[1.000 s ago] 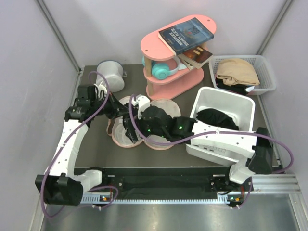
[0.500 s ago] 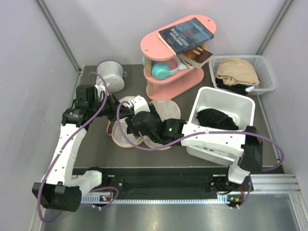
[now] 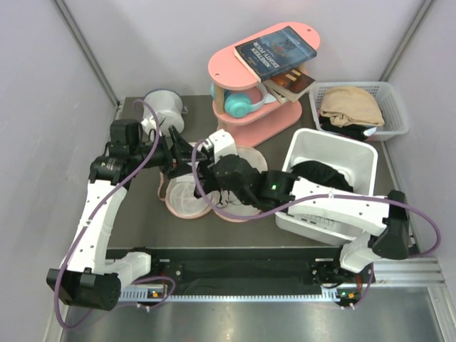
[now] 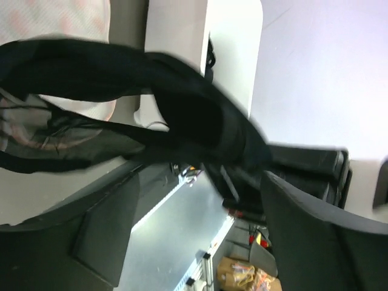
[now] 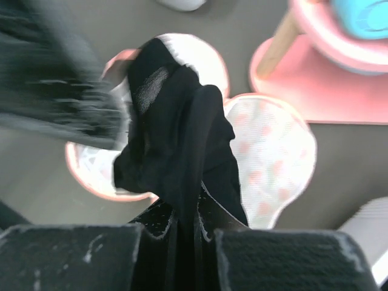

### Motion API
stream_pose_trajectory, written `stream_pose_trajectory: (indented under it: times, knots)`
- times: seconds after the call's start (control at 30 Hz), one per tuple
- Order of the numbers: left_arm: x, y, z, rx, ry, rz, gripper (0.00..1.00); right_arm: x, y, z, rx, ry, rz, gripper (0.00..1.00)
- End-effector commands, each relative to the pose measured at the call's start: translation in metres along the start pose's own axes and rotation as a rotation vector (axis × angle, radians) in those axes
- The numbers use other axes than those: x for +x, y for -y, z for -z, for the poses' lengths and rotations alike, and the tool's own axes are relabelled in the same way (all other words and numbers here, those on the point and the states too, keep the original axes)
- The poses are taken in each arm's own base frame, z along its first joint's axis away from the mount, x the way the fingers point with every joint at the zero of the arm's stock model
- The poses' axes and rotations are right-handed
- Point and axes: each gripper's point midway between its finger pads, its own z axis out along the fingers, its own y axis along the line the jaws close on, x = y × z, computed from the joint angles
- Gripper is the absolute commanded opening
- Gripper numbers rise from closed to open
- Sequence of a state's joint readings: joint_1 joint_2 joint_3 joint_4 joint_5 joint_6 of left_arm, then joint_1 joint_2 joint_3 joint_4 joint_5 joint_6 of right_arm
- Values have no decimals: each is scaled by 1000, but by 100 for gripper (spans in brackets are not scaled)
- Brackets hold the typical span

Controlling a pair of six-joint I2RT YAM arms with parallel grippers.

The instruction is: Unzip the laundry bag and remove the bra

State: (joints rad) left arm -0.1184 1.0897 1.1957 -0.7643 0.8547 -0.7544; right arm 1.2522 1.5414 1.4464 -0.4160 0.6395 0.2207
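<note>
Two grippers at the laundry bag, the bra in the right one.
My right gripper (image 5: pixel 177 233) is closed tight on the black bra (image 5: pixel 182 139), which stretches away from my fingers over the laundry bag (image 5: pixel 273 157); I cannot tell if its far end touches the bag. The bag lies flat on the dark table (image 3: pixel 142 214), near the pink shelf (image 3: pixel 249 117). My left gripper (image 4: pixel 200 224) has its fingers well apart with nothing between them, and blurred black fabric crosses its view.
</note>
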Motion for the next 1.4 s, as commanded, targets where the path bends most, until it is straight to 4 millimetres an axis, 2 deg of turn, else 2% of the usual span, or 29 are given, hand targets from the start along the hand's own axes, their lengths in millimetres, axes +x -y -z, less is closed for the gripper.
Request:
stream_pose_trajectory:
  times: [0.0, 0.07, 0.13, 0.2, 0.3, 0.4, 0.47, 0.57, 0.77, 1.1, 1.17, 1.2, 1.23, 1.3, 1.33, 1.37]
  knots:
    - [-18, 24, 9, 26, 75, -104, 88, -43, 63, 26, 109, 88, -110, 0]
    - [-23, 16, 8, -13, 106, -117, 91, -51, 94, 33, 161, 98, -143, 0]
    - [-26, 8, 7, -49, 122, -117, 92, -65, 120, 51, 185, 133, -180, 0]
    - [-27, 0, 5, -76, 125, -113, 93, -81, 156, 72, 238, 180, -233, 0]
    - [-31, -15, 5, -145, 146, -123, 92, -96, 198, 101, 309, 230, -273, 0]
    - [-30, -35, 9, -246, 151, -145, 92, -99, 229, 122, 375, 233, -288, 0]
    - [-31, -43, 10, -283, 150, -167, 92, -95, 250, 130, 426, 219, -307, 0]
    - [-31, -49, 12, -324, 153, -191, 91, -71, 269, 132, 479, 151, -332, 0]
    - [-23, -58, 1, -436, 131, -264, 90, -27, 280, 142, 532, 57, -442, 0]
    - [0, -52, -40, -430, 59, -310, 90, 41, 271, 152, 587, -116, -555, 0]
    - [3, -53, -45, -431, 51, -307, 90, 47, 269, 153, 592, -133, -568, 11]
    - [5, -51, -47, -430, 49, -317, 90, 51, 269, 155, 595, -145, -575, 21]
    - [6, -52, -50, -436, 43, -322, 90, 50, 268, 157, 594, -145, -578, 46]
    - [10, -54, -54, -456, 35, -342, 89, 53, 269, 161, 602, -161, -580, 70]
    - [12, -56, -58, -465, 27, -346, 88, 49, 269, 163, 603, -157, -581, 86]
    - [14, -56, -60, -470, 19, -353, 88, 48, 270, 165, 607, -158, -583, 91]
